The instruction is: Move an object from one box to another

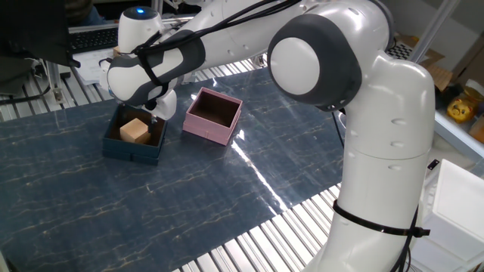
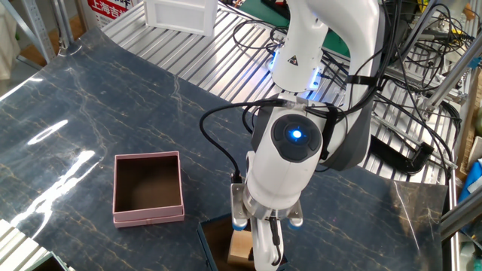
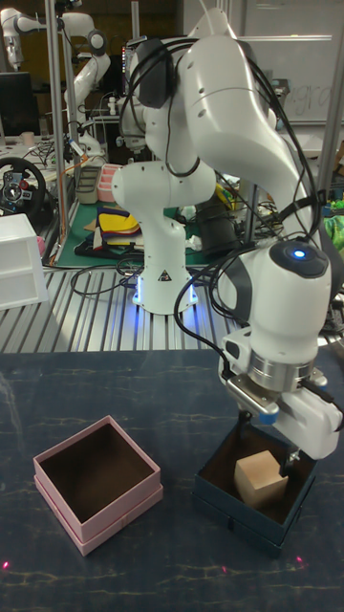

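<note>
The object, a light tan wooden cube [image 1: 135,130] [image 3: 254,475] [image 2: 240,245], rests tilted inside the dark navy-blue box [image 1: 131,149] [image 3: 225,498] [image 2: 204,237]. My gripper [image 1: 148,119] [image 3: 276,469] [image 2: 258,251] reaches down into that box and is not holding the cube. One dark finger [image 3: 287,466] shows against the cube's side; the other is hidden. The pink box [image 1: 208,129] [image 3: 96,532] [image 2: 148,215] stands right beside the navy one with nothing in its brown inside.
My own white arm [image 1: 318,60] arches over the dark marbled tabletop [image 1: 189,196]. Slatted metal [image 1: 249,249] borders the top. A white crate [image 2: 181,15] [image 3: 19,258] sits beyond the far edge, and cables [image 2: 399,90] lie near the base.
</note>
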`<state>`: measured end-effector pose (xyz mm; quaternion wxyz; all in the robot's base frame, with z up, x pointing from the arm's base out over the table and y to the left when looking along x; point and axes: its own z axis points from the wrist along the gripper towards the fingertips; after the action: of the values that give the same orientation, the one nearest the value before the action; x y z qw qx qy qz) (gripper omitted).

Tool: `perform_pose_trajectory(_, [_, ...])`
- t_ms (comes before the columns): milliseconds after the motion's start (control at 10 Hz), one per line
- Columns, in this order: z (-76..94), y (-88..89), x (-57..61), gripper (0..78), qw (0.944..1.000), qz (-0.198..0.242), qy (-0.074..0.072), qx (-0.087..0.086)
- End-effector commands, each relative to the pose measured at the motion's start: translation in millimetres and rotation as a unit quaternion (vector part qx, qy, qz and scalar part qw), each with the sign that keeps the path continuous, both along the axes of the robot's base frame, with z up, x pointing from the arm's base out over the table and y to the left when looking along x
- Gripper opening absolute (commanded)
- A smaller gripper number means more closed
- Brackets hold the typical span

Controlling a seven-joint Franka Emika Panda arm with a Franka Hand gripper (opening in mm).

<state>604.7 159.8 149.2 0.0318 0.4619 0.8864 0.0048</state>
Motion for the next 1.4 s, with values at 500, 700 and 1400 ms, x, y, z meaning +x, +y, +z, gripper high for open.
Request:
perform_pose_trajectory(500, [-17.8,-0.4,1.5,77.4,0.9994,-0.034,-0.003,0.006])
perform_pose_trajectory(700, [-20.9,-0.6,1.6,77.4,0.9992,-0.039,-0.005,0.006])
perform_pose_trajectory(1400, [-26.3,0.3,4.6,77.4,0.9983,-0.057,-0.01,0.007])
